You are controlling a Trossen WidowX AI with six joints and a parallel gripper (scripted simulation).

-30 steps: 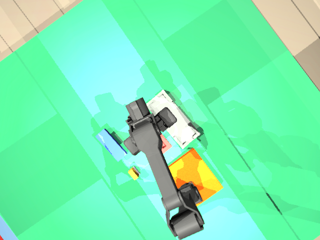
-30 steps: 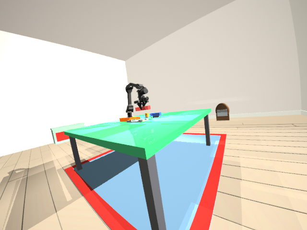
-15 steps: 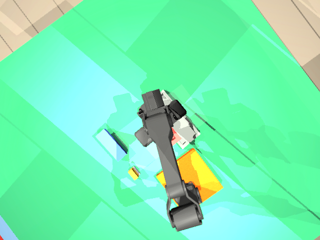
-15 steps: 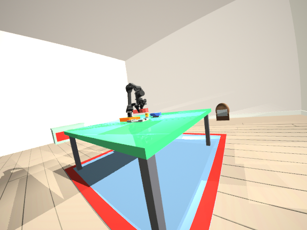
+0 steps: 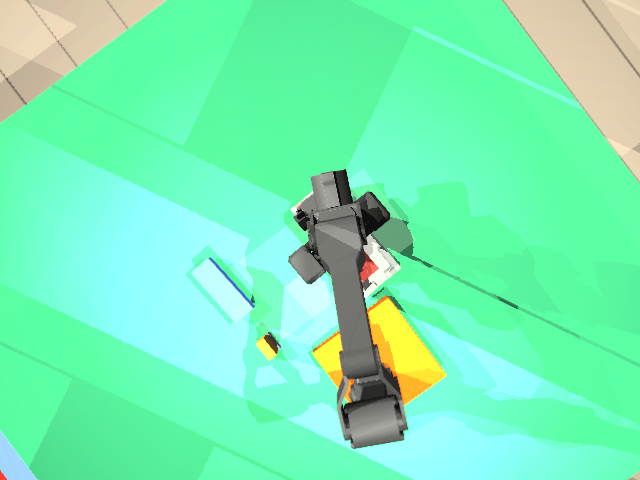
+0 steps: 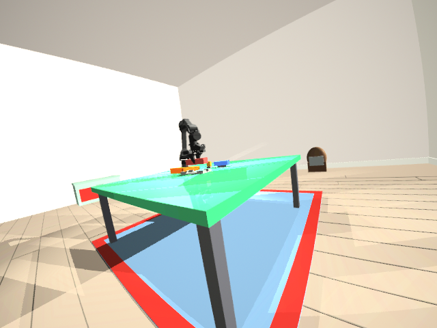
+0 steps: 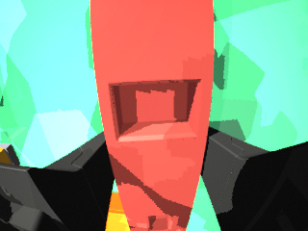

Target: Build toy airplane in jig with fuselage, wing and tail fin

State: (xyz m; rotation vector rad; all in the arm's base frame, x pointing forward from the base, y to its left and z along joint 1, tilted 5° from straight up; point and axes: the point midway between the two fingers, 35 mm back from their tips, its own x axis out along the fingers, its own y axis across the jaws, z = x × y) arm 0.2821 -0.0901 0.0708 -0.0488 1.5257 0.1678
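Your gripper (image 5: 338,227) (image 6: 196,158) (image 7: 153,129) grips the fuselage (image 5: 369,268) (image 6: 199,161) (image 7: 154,53) above the cradle (image 5: 385,263) (image 6: 194,172), so seating comes first: align it, lower it flat, then release.

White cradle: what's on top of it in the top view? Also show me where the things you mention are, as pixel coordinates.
Part of the red fuselage (image 5: 369,269) (image 6: 201,160) (image 7: 151,38), held in the jaws, shows over the white cradle (image 5: 383,259) (image 6: 197,172). The arm (image 5: 351,310) (image 6: 184,139) covers much of both, so seating cannot be seen there.
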